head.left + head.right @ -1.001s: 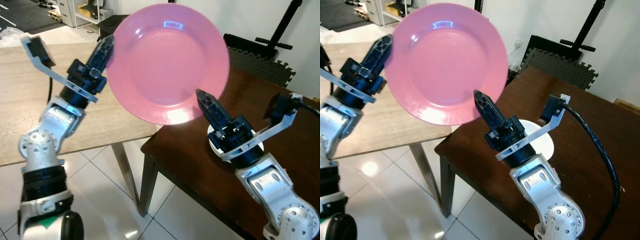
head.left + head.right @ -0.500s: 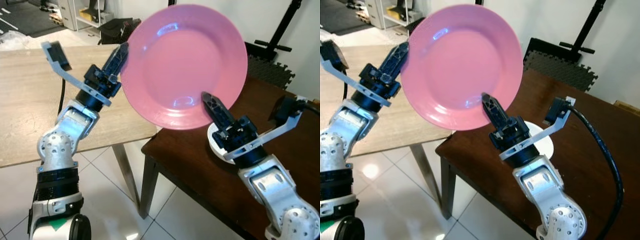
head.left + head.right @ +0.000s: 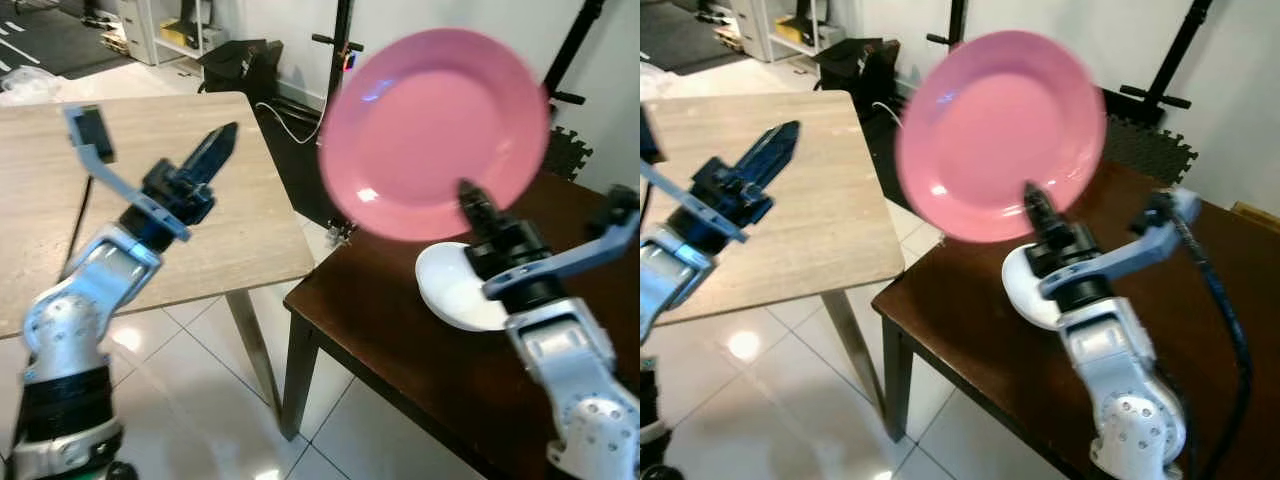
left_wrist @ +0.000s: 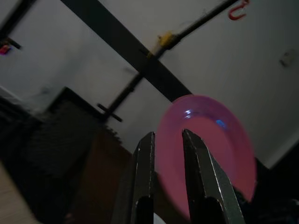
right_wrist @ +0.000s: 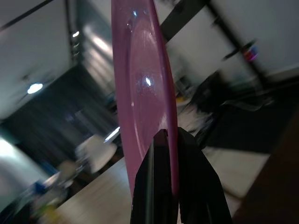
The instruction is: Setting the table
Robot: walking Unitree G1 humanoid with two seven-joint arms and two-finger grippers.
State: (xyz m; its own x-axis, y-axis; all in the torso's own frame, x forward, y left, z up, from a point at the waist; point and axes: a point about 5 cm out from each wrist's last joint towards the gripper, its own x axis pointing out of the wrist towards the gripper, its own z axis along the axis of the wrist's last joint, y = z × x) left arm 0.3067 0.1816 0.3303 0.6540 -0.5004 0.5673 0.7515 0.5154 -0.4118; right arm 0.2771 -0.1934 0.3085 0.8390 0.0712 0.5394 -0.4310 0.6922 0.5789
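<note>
A round pink plate (image 3: 430,130) is held up in the air, tilted toward me, above the near corner of the dark wooden table (image 3: 390,345). My right gripper (image 3: 468,190) is shut on its lower rim; the right wrist view has the pink plate (image 5: 140,93) edge-on between the fingers. My left gripper (image 3: 225,135) hovers over the light wooden table (image 3: 90,210), well left of the plate and apart from it. Its fingers (image 4: 145,154) stand slightly open with nothing between them. A white dish (image 3: 455,290) lies on the dark table under my right arm.
A narrow gap of tiled floor (image 3: 330,440) separates the two tables. Behind the dark table are a black stand (image 3: 340,50) and dark foam mats (image 3: 1150,150). Shelving (image 3: 170,25) and a black bag (image 3: 240,65) sit at the back left.
My left gripper has let go of the plate's rim and drawn back to the left. The right gripper alone has carried the plate rightward over the dark table.
</note>
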